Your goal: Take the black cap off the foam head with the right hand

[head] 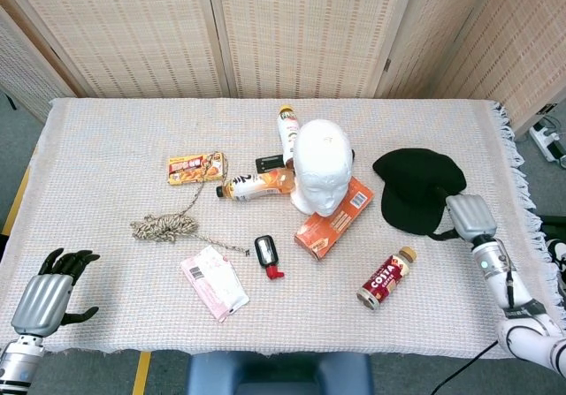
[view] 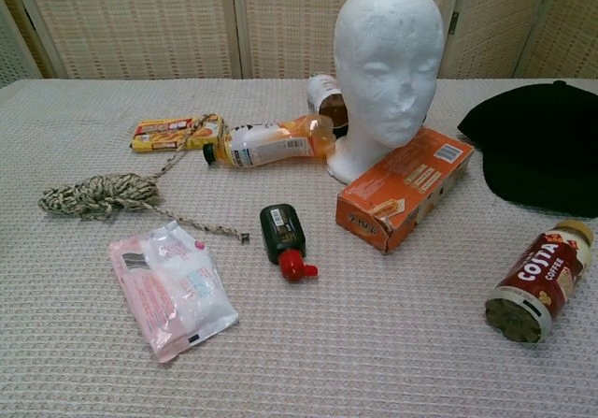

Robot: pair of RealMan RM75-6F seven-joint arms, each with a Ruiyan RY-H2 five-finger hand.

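The white foam head (head: 320, 176) (view: 388, 67) stands bare at the table's middle, leaning on an orange box (head: 334, 218). To its right the black cap (head: 420, 187) (view: 537, 147) lies low on the tablecloth. My right hand (head: 469, 216) is at the cap's near right edge; only its silver back shows, its fingers are hidden by the cap, which it seems to hold. My left hand (head: 49, 293) hovers over the front left corner of the table, dark fingers apart, holding nothing. Neither hand shows in the chest view.
A Costa coffee bottle (head: 387, 277) lies in front of the cap. An orange juice bottle (head: 256, 184), a second bottle (head: 286, 130), a snack box (head: 195, 167), rope (head: 165, 227), a wipes packet (head: 214, 282) and a small black red-capped container (head: 266, 254) lie left of the head.
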